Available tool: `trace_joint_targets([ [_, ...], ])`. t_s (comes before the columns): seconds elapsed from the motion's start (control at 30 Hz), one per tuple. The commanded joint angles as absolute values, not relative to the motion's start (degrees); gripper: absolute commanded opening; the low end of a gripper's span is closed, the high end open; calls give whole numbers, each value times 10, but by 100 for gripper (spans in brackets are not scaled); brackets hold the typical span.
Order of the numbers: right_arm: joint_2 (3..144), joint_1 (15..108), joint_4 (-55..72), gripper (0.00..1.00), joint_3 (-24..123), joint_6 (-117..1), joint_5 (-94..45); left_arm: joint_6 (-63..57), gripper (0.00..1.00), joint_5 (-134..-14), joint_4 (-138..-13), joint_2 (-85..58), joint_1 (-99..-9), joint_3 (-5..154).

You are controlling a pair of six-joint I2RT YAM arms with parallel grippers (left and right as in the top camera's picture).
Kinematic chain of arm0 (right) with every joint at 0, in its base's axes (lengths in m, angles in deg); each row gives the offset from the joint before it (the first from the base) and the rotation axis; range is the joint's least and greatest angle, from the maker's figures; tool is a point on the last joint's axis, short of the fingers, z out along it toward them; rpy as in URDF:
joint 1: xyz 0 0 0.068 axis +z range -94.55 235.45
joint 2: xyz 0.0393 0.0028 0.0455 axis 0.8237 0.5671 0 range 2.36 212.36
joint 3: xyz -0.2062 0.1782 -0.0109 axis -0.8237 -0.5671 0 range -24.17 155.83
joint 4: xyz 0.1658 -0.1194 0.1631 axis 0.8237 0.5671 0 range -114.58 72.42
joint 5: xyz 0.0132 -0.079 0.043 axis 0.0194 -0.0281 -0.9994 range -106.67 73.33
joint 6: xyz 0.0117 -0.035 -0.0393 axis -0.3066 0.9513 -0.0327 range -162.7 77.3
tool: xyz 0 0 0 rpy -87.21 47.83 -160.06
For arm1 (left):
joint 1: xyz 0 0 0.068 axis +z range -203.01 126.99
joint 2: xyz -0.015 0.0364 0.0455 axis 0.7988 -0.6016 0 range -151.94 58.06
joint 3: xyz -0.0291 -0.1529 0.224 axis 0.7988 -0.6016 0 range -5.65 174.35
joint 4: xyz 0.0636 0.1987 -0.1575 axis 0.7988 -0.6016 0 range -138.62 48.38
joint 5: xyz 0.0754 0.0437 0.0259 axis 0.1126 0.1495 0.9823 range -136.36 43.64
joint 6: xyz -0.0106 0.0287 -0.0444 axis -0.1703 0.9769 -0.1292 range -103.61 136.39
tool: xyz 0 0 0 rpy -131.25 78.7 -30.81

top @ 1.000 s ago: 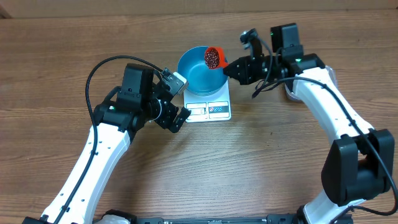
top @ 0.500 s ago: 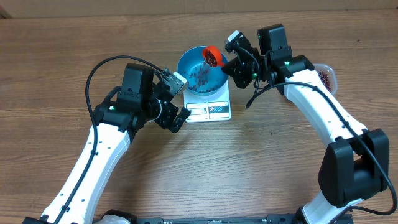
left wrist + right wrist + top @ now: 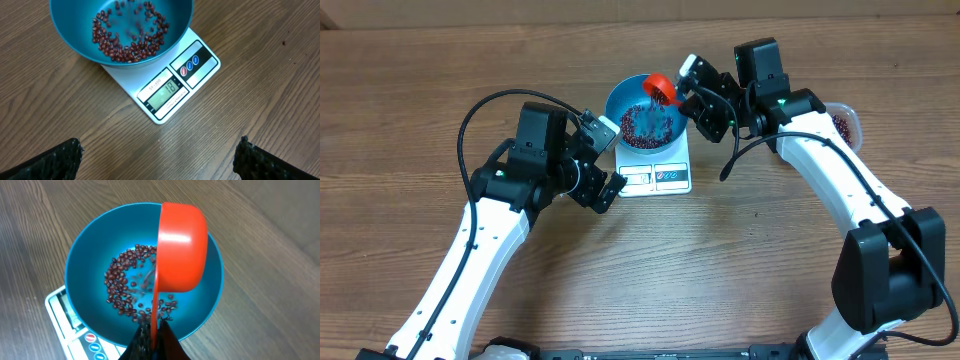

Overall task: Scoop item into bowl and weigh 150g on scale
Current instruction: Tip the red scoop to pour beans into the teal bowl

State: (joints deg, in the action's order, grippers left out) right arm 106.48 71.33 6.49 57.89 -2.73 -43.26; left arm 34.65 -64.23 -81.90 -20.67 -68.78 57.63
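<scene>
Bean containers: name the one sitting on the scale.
The blue bowl, on the white scale; the clear tub stands apart, directly on the table.

Wooden table point(image 3: 740, 260) with a red-orange scoop point(image 3: 661, 86) and a clear plastic tub point(image 3: 852, 113).
Scoop tipped over on its side, smooth round back showing in the right wrist view. Tub far over on the right, only partly seen. Brown wood lines running across the table top.
</scene>
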Motion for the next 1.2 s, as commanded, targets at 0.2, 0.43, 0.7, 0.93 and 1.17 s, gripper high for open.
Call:
trace_joint_targets([
  [0.2,1066,715,50,4,595,99,-432,359,99,-653,-819,-198,-692,575],
  [0.43,1066,715,42,4,595,98,-432,359,100,-653,-819,-198,-692,575],
  [0.7,1051,715,46,4,596,-48,-392,359,100,-653,-819,-198,-692,575],
  [0.93,989,715,99,4,596,-162,-347,359,100,-653,-819,-198,-692,575],
  [1.17,909,714,154,4,596,-247,-199,359,99,-653,-819,-198,-692,575],
])
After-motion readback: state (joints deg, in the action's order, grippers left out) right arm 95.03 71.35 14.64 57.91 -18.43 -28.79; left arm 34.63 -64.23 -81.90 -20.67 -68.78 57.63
